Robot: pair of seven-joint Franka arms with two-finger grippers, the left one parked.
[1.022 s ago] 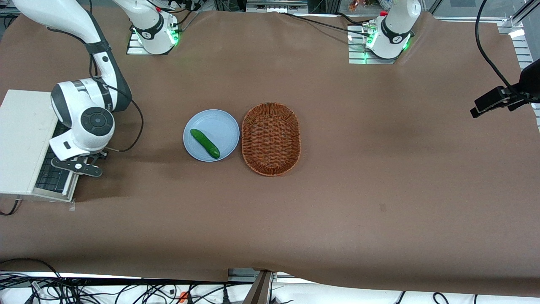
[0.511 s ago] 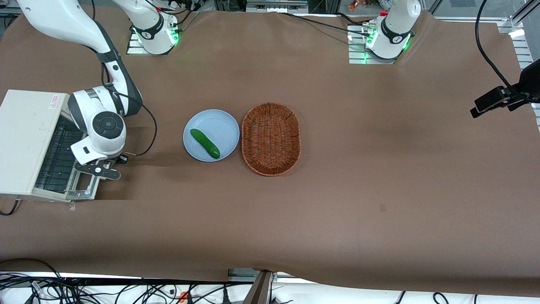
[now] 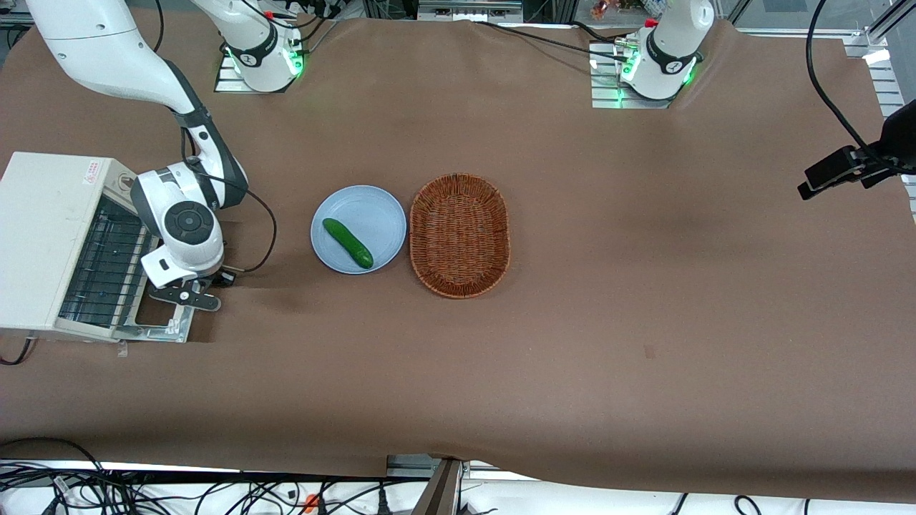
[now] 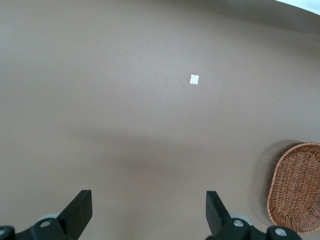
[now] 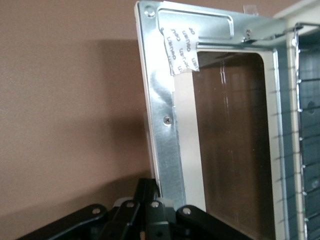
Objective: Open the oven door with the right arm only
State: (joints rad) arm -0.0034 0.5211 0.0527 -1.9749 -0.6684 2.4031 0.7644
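From the front: toaster oven (image 3: 43, 236) at the working arm's end of the table, oven door (image 3: 164, 331) swung down almost flat in front of it, wire rack (image 3: 104, 268) exposed. Right arm (image 3: 179, 222) bent over the oven's front, gripper (image 3: 187, 295) at the door's outer edge. Cannot tell whether it grips. Plate (image 3: 379, 211) with cucumber (image 3: 348, 243) and basket (image 3: 459, 234) well apart from the oven.

From the right wrist: door's metal frame (image 5: 167, 125), taped at one corner, running into the gripper (image 5: 150, 220).

From the left wrist: only the basket (image 4: 296, 186).
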